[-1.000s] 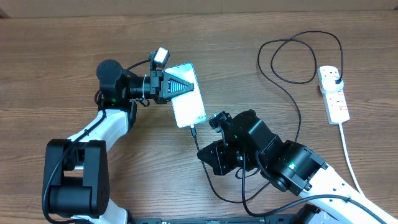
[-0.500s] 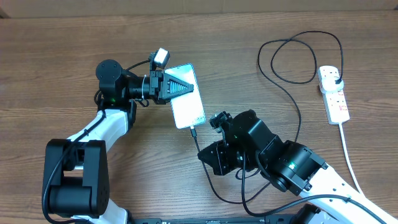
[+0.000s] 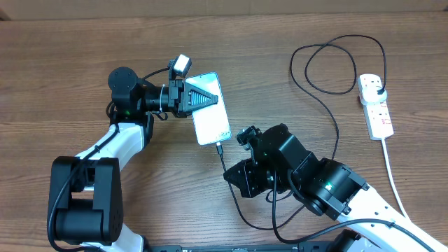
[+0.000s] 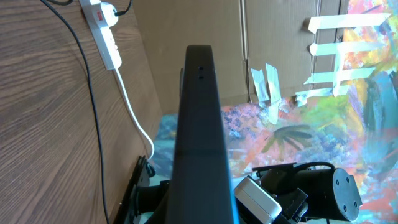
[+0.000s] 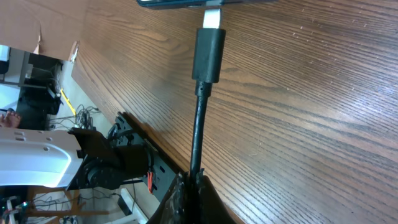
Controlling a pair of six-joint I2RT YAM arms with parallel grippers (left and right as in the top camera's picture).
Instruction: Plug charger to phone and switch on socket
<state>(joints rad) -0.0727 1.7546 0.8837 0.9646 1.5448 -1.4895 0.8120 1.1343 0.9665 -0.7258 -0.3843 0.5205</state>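
- Overhead: The slim black-edged phone (image 3: 211, 110) with its light blue screen sits left of centre over the brown wooden table (image 3: 70, 56). The left gripper (image 3: 207, 99) is clamped on the phone, with its upper finger lying across the screen.
- Overhead: The small connector tip (image 3: 219, 148) of the long thin black charger (image 3: 333, 120) touches the phone's lower edge. From there the cable drops into the right gripper (image 3: 232, 175).
- Overhead: The white elongated power strip (image 3: 375, 105) lies well apart at far right, and the white plug adapter (image 3: 379, 87) is already seated in it. You cannot tell how the strip's red switches are set.
- Left wrist: A dark bar fills the centre, and you cannot tell whether it is a finger or the phone's edge. The port is not shown.
- Right wrist: The fingers are pinched on the cable below the connector. A band of silver plug shows at the phone's edge.
- Judgement: You are at the insertion step, and the plug is probably not fully home.
- Next: Push straight along the cable axis while the left gripper braces the phone. Then let go and reach for the strip's switch.
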